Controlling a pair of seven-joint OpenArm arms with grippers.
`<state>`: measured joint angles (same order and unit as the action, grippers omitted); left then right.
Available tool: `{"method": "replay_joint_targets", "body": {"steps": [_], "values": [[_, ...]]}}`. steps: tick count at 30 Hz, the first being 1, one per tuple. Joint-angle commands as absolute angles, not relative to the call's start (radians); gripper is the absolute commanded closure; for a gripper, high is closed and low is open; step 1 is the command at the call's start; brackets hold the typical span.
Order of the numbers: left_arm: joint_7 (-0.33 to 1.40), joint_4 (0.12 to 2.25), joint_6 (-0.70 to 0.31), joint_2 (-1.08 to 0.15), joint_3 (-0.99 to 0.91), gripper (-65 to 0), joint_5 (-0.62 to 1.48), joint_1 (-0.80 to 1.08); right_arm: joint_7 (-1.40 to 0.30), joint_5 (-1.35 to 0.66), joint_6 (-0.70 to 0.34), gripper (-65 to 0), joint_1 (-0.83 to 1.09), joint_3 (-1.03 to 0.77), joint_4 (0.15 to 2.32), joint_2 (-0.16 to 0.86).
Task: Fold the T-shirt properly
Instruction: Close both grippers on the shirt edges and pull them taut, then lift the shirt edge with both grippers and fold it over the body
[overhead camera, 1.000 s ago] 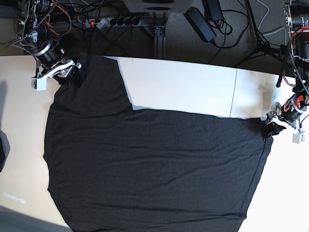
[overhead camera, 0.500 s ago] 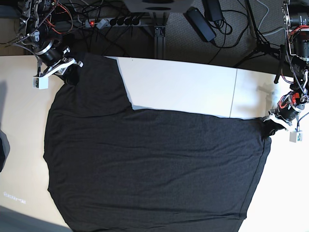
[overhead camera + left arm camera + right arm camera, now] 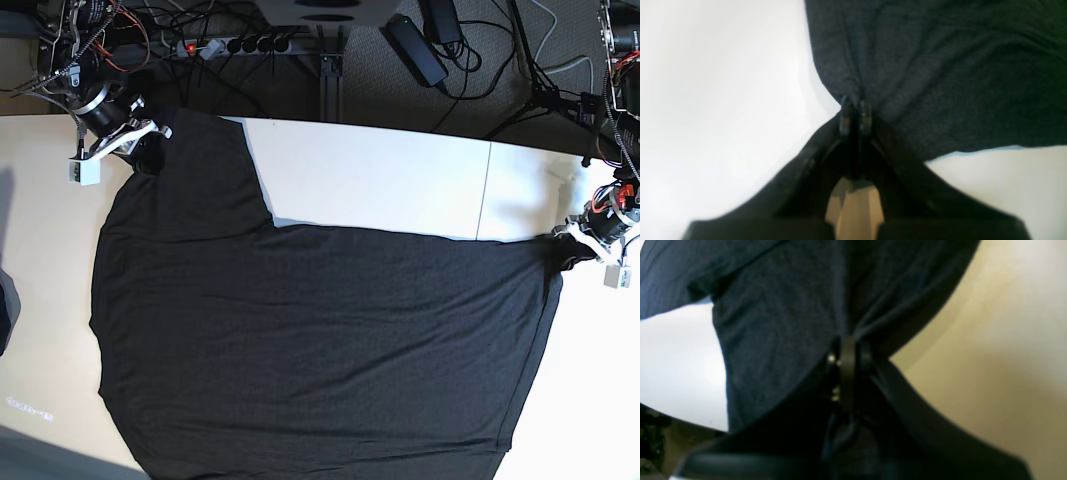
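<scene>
Charcoal knit T-shirt [image 3: 320, 340] lies spread flat, plain dark side up, covering most of the table [image 3: 380, 180]. Its lower edge runs past the bottom of the base view. One sleeve/corner reaches up toward the top-left of that view, the opposite corner stretches to the right edge.

Table is pale: white panel in the middle with a seam on the right, cream tone at the left side. Bare surface shows above the shirt and along both sides.

Behind the table's far edge: power strip [image 3: 235, 45] with a red light, black cables and a black adapter brick [image 3: 415, 48] on grey floor.

Right gripper [image 3: 148, 150] sits at the top-left shirt corner in the base view. Right wrist view shows its fingers [image 3: 847, 363] clenched together on a bunch of the fabric [image 3: 790, 306], cloth puckering into the pinch.

Left gripper [image 3: 580, 250] sits at the right-hand shirt corner in the base view. Left wrist view shows its fingertips [image 3: 846, 116] pressed together on the shirt edge [image 3: 940, 66], folds radiating from the pinch, white table on both sides.

Both corners look slightly tented at the grips; rest of the cloth lies flat on the table.
</scene>
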<state>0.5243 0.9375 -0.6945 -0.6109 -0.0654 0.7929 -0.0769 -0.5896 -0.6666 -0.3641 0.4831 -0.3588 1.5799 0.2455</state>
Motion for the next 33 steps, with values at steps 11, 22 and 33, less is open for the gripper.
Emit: {"method": "replay_joint_targets", "body": {"steps": [11,22,33], "values": [[0.626,0.937,-0.698,-0.688,-0.067,0.0,0.915,0.006,-0.744,-0.807,-0.477,0.0,0.616,-0.531,1.637,0.250],[0.716,1.085,-0.698,-0.691,-0.164,0.0,1.037,-0.036,-0.768,-0.857,-0.498,0.0,0.584,-0.598,1.781,0.308],[0.711,1.121,-0.698,-0.713,-0.177,0.0,1.074,-0.093,-0.834,-0.925,-0.498,0.0,0.439,-0.631,1.807,0.383]]}}
